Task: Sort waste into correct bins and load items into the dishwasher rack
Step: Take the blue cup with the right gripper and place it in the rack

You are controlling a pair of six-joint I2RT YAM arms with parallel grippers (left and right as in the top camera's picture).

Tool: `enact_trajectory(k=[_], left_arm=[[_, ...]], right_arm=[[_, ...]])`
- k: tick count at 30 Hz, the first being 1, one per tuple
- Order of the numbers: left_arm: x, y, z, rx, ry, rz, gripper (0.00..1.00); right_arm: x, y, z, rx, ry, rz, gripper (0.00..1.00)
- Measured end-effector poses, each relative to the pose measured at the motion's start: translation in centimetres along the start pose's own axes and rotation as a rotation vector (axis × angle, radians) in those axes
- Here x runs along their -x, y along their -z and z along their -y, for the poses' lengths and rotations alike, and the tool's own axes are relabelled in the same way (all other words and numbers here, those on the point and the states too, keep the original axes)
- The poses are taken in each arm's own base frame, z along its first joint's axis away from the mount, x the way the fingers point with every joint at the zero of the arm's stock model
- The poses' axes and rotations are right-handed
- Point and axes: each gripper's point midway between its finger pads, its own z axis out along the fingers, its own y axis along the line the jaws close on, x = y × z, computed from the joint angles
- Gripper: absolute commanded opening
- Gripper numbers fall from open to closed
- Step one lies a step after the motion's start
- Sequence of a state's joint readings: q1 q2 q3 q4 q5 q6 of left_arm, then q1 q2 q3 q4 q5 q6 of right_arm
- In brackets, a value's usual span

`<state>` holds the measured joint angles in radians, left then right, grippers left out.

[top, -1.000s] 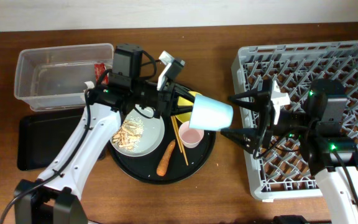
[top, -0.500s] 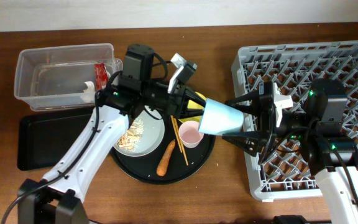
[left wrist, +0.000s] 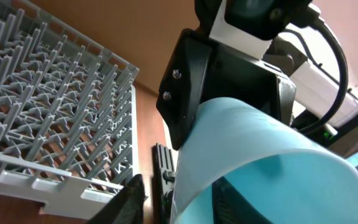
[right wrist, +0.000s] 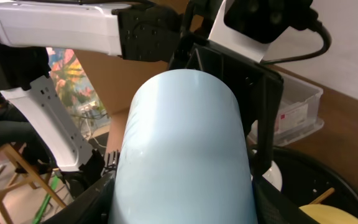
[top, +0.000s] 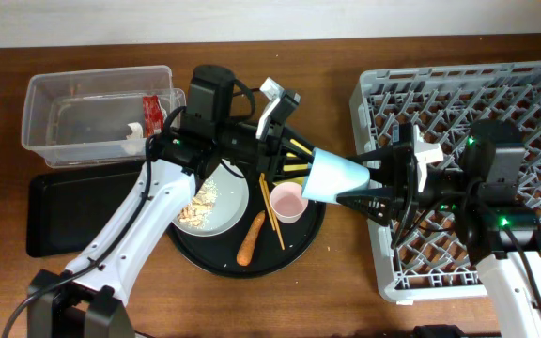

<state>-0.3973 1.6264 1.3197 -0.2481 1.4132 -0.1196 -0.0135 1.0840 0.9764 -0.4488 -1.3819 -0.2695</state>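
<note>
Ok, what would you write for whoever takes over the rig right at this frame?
Left gripper: jaws opening to release the blue cup, held in the air between round tray and rack.
Right gripper: jaws straddle the cup's base; grip unclear.
Done: wrapper and tissue are in the clear tub.
Left: finish the handover and rack the cup. Plate, pink cup, yellow bowl and chopsticks sit on the round tray. Scraps and carrot need binning.

Left arm (top: 137, 214) reaches from lower left to frame centre, left gripper (top: 299, 167) letting go of the small blue cup (top: 334, 176). Right gripper (top: 372, 180) points left, fingers straddling that cup; grip unclear.
</note>
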Motion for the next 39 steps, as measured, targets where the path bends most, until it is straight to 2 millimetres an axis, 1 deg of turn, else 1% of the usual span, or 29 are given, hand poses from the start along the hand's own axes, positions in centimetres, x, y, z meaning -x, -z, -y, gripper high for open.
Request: enact_trajectory(k=[1, 3, 5, 6, 7, 9, 10, 11, 12, 13, 15, 16, 17, 18, 19, 20, 21, 24, 26, 28, 29, 30, 31, 32, 33, 34, 37, 38, 39], left_arm=[[0.0, 0.1, -0.1, 0.007, 0.004, 0.002, 0.5], [-0.4, 0.6, -1.3, 0.071, 0.074, 0.006, 0.57], [-1.6, 2.0, -4.1, 0.231, 0.197, 0.006, 0.64], [-2.7, 3.1, -5.9, 0.347, 0.276, -0.003, 0.69], [-4.6, 4.9, -8.2, 0.515, 0.374, -0.028, 0.7], [-8.2, 8.2, -10.9, 0.776, 0.502, -0.1, 0.71], [-9.9, 9.9, -11.6, 0.891, 0.552, -0.142, 0.72], [-11.7, 11.9, -12.1, 1.014, 0.597, -0.197, 0.72], [-12.9, 13.8, -12.6, 1.135, 0.613, -0.241, 0.72], [-13.5, 14.8, -12.7, 1.192, 0.619, -0.264, 0.72], [-14.2, 16.5, -12.9, 1.293, 0.618, -0.303, 0.72], [-14.3, 16.9, -13.0, 1.318, 0.614, -0.309, 0.72], [-14.2, 17.1, -13.1, 1.329, 0.609, -0.308, 0.72], [-14.2, 17.2, -13.1, 1.338, 0.608, -0.311, 0.72], [-14.3, 17.4, -13.1, 1.347, 0.607, -0.314, 0.72], [-14.3, 17.5, -13.2, 1.353, 0.605, -0.314, 0.72], [-14.3, 17.5, -13.2, 1.354, 0.606, -0.316, 0.72], [-14.3, 17.6, -13.2, 1.358, 0.603, -0.315, 0.72], [-14.3, 17.6, -13.2, 1.359, 0.604, -0.315, 0.72], [-14.3, 17.6, -13.2, 1.361, 0.603, -0.316, 0.72], [-14.3, 17.6, -13.2, 1.361, 0.604, -0.316, 0.72], [-14.3, 17.6, -13.2, 1.361, 0.604, -0.316, 0.72], [-14.3, 17.6, -13.2, 1.361, 0.604, -0.316, 0.73], [-14.3, 17.6, -13.2, 1.362, 0.604, -0.316, 0.75], [-14.3, 17.6, -13.2, 1.361, 0.604, -0.316, 0.75], [-14.3, 17.6, -13.2, 1.362, 0.603, -0.316, 0.76], [-14.3, 17.6, -13.2, 1.361, 0.604, -0.316, 0.76], [-14.3, 17.6, -13.2, 1.362, 0.603, -0.316, 0.76], [-14.3, 17.6, -13.2, 1.361, 0.604, -0.317, 0.76]], right_arm=[[-0.4, 0.0, 0.4, -0.025, -0.035, -0.013, 0.55], [-1.5, 0.1, 1.4, -0.098, -0.112, -0.048, 0.55], [-2.8, 0.4, 2.7, -0.189, -0.177, -0.092, 0.54], [-3.7, 0.7, 3.6, -0.251, -0.211, -0.122, 0.54], [-4.7, 1.2, 4.8, -0.34, -0.259, -0.16, 0.54], [-7.0, 2.7, 6.8, -0.516, -0.358, -0.235, 0.54], [-8.2, 3.7, 7.5, -0.6, -0.416, -0.272, 0.54], [-9.4, 5.4, 8.3, -0.716, -0.49, -0.312, 0.54], [-9.6, 7.7, 9.2, -0.846, -0.535, -0.331, 0.54], [-9.8, 9.9, 9.4, -0.944, -0.583, -0.355, 0.54], [-8.6, 15.3, 9.7, -1.174, -0.64, -0.356, 0.52], [-8.4, 17.7, 9.6, -1.264, -0.684, -0.352, 0.52], [-8.0, 20.7, 9.9, -1.381, -0.722, -0.327, 0.52], [-8.0, 22.4, 10.1, -1.442, -0.746, -0.319, 0.52], [-8.6, 25.8, 10.6, -1.556, -0.82, -0.307, 0.52], [-9.5, 27.4, 10.8, -1.609, -0.886, -0.304, 0.52], [-10.9, 30.2, 11.3, -1.693, -0.989, -0.294, 0.52], [-13.0, 34.6, 11.6, -1.805, -1.157, -0.244, 0.52], [-15.5, 37.1, 11.6, -1.847, -1.285, -0.231, 0.53], [-17.6, 38.4, 11.5, -1.859, -1.386, -0.225, 0.53], [-18.8, 39.1, 11.4, -1.864, -1.446, -0.218, 0.58], [-19.9, 39.7, 11.4, -1.865, -1.492, -0.213, 0.65], [-20.8, 39.9, 11.7, -1.861, -1.53, -0.213, 0.79], [-21.6, 39.9, 12.1, -1.849, -1.552, -0.224, 0.87], [-21.7, 39.9, 12.2, -1.845, -1.554, -0.227, 0.91], [-22.5, 39.5, 13.0, -1.805, -1.581, -0.218, 0.92], [-22.0, 38.5, 13.1, -1.74, -1.612, -0.191, 0.91], [-21.2, 38.1, 12.9, -1.708, -1.631, -0.185, 0.91], [-19.1, 38.0, 13.2, -1.681, -1.61, -0.145, 0.91]])
